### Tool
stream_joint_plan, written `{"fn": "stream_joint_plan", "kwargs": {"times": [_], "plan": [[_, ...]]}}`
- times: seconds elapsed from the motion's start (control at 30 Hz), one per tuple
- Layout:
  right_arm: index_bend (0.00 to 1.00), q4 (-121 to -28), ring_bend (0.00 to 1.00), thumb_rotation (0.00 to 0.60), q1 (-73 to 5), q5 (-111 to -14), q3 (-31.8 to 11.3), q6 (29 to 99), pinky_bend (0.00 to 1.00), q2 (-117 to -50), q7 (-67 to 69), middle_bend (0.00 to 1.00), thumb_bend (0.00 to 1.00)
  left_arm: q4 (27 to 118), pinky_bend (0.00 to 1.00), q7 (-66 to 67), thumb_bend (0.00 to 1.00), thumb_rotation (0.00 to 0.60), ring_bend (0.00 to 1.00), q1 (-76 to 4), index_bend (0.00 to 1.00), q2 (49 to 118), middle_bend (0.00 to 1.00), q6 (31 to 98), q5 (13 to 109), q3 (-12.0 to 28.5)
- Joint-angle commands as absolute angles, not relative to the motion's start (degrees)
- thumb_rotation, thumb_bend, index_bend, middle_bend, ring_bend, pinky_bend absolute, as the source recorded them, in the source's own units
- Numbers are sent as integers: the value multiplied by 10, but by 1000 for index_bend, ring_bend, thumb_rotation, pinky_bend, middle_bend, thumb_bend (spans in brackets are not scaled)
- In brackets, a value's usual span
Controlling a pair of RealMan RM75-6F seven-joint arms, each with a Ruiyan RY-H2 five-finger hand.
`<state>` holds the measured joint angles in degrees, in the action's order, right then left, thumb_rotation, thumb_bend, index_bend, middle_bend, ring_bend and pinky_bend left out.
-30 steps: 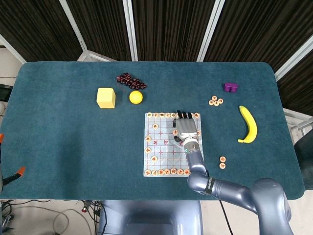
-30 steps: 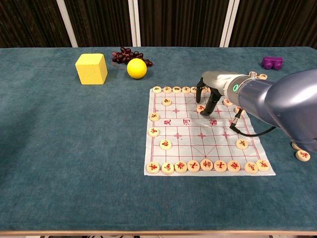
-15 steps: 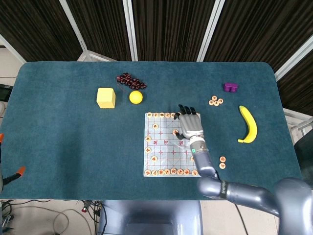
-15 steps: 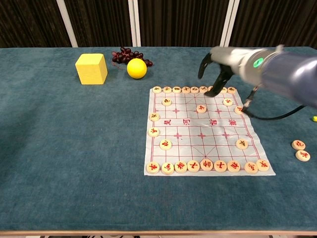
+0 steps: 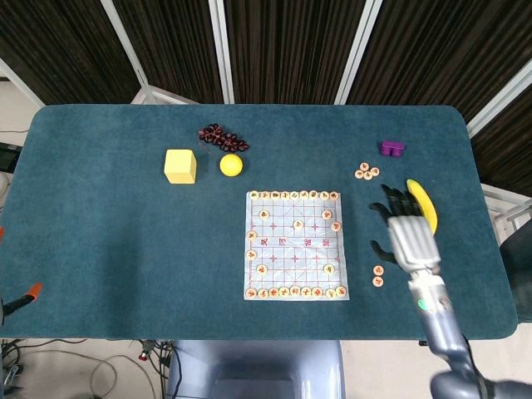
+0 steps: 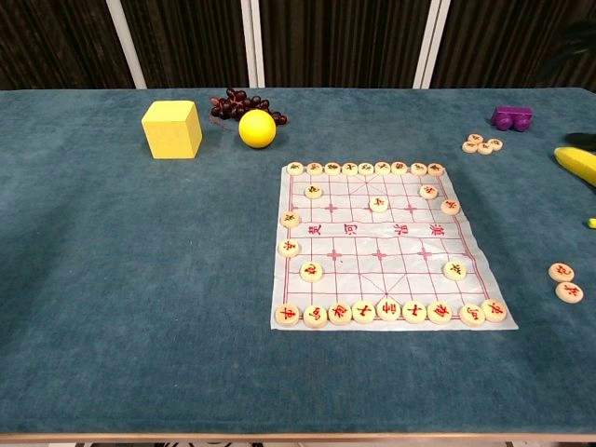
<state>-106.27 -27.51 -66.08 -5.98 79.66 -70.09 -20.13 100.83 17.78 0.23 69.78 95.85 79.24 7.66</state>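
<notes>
My right hand (image 5: 409,234) hovers right of the paper chess board (image 5: 295,245), with its dark fingers (image 5: 397,204) spread and nothing in them. Its fingertips lie next to the banana (image 5: 427,208), and I cannot tell whether they touch it. Two loose round pieces (image 5: 378,275) lie just left of the wrist. The chest view shows only the fingertips of the hand, at the right edge; it shows the board (image 6: 386,244) with round wooden pieces along its near and far edges and a few inside the grid. My left hand shows only at the left edge of the head view.
A yellow cube (image 5: 180,165), a yellow ball (image 5: 231,165) and dark grapes (image 5: 220,136) sit behind the board to the left. A purple toy (image 5: 391,148) and four stray pieces (image 5: 366,172) lie at the back right. The table edge runs close to the right.
My right hand has lifted off the far right part of the board and swung right, almost out of the chest view, to beside the banana. The pieces on the board stay put.
</notes>
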Motion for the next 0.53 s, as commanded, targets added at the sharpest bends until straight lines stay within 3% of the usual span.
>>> {"fn": "stream_joint_plan", "kwargs": {"times": [0.03, 0.2, 0.53], "plan": [[220, -1047, 3, 600, -162, -783, 21, 925, 37, -686, -139, 2, 367, 1007, 72, 177, 28, 600, 0, 2, 55, 699, 0, 959, 790, 78], [98, -980, 0, 600, -93, -846, 72, 986, 37, -691, -148, 0, 367, 1011, 72, 160, 28, 600, 0, 1, 54, 692, 0, 943, 775, 80], [58, -965, 0, 600, -68, -864, 57, 986, 37, -682, -155, 0, 367, 1003, 71, 163, 28, 600, 0, -2, 54, 689, 0, 936, 763, 84]]}}
